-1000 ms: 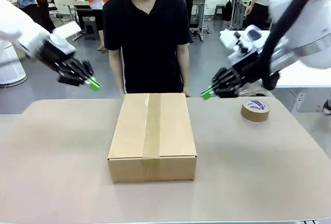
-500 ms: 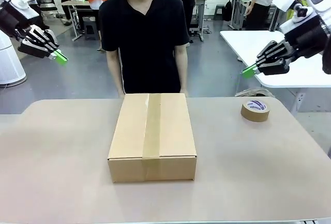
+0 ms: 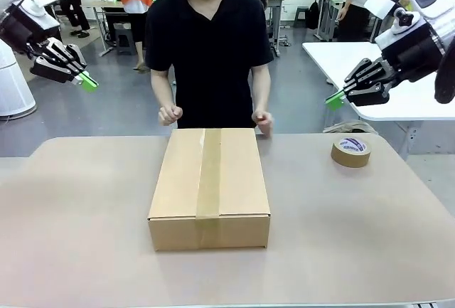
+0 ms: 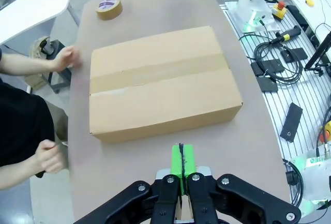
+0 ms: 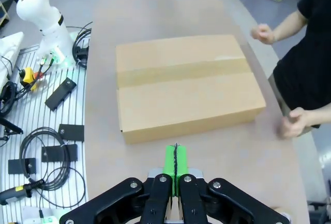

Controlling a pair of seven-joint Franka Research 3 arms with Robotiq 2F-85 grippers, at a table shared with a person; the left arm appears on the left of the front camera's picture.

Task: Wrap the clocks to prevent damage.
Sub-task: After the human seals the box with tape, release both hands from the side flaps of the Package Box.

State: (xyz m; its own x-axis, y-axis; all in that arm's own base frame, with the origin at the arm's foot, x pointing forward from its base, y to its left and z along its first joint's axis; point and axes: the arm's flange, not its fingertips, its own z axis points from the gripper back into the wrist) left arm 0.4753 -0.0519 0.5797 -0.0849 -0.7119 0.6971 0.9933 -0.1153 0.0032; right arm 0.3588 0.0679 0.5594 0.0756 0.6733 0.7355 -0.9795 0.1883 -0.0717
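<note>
Behind the beige table (image 3: 85, 201) we saw a busy workshop, with white tables and other people standing farther back on a grey floor.

At the far left of the front view, our left gripper (image 3: 89, 81) hung high above the table's left end, well clear of everything, its green pads pressed together with nothing between them. Our left wrist view confirmed the jaws clenched on air, looking down on the table from above.

Next came the person's hand (image 3: 170, 114), loosely fisted just above the far edge of the table, beside the far left corner of the cardboard box (image 3: 210, 186). That box sat in the middle of the table, flaps closed and sealed by a strip of brown tape (image 3: 209, 173) along its top seam. We could not see any clocks; whatever the box held was hidden. The person's other hand (image 3: 264, 121) hovered close to the box's far right corner.

Farther right, a roll of brown tape (image 3: 351, 151) lay flat on the table, well apart from the box. Above it, our right gripper (image 3: 334, 98) was raised in the air, pads likewise shut on nothing.
</note>
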